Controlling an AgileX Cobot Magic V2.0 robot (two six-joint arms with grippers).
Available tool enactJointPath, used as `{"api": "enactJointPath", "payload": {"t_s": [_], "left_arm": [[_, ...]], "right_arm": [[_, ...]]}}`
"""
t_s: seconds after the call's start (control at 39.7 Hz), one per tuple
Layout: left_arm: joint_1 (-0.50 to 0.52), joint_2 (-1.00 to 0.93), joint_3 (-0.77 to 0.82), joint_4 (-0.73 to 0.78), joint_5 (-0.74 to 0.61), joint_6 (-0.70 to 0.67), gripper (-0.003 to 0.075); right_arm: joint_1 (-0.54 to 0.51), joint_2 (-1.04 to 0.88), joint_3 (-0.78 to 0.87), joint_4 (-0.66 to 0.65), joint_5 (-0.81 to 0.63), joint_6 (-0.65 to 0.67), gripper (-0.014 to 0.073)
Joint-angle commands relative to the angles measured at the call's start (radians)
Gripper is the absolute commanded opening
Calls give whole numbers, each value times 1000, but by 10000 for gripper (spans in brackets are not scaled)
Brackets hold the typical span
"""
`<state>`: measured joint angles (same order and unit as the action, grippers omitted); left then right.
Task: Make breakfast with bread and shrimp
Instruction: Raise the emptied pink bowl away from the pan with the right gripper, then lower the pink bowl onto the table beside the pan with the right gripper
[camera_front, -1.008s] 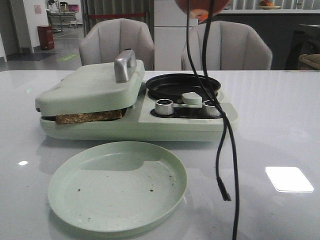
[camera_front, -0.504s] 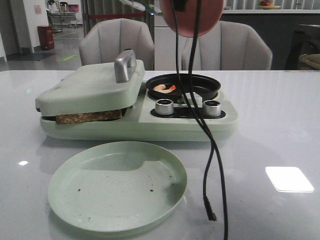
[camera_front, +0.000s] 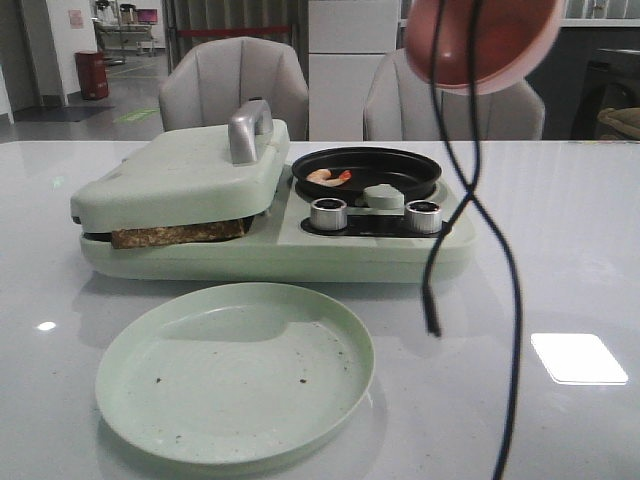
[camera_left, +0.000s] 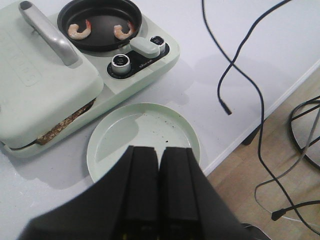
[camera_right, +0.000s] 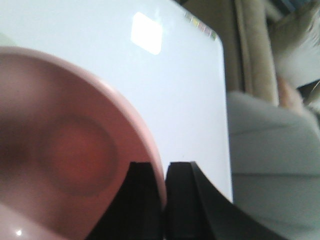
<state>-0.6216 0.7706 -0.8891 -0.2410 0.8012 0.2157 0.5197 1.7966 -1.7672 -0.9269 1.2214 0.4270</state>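
Hanging tilted high over the counter (camera_front: 560, 230), pink bowl (camera_right: 65, 150) pinched at rim by right jaws; may slip. Left jaws closed, empty. Shrimp (camera_left: 79, 31) in black pan (camera_left: 100, 42); bread (camera_front: 178, 235) under press lid (camera_front: 175, 175).

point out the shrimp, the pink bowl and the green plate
shrimp (camera_left: 80, 31), left wrist view, curled body, left of two in the pan
pink bowl (camera_front: 490, 45), front view, its inner wall
green plate (camera_front: 235, 375), front view, bare middle
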Motion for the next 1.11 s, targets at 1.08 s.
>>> {"api": "enactJointPath", "payload": {"t_s": [1.08], "left_arm": [[-6, -3, -27, -23, -75, -6, 101]], "right_arm": [[-576, -193, 704, 978, -554, -456, 48]]}}
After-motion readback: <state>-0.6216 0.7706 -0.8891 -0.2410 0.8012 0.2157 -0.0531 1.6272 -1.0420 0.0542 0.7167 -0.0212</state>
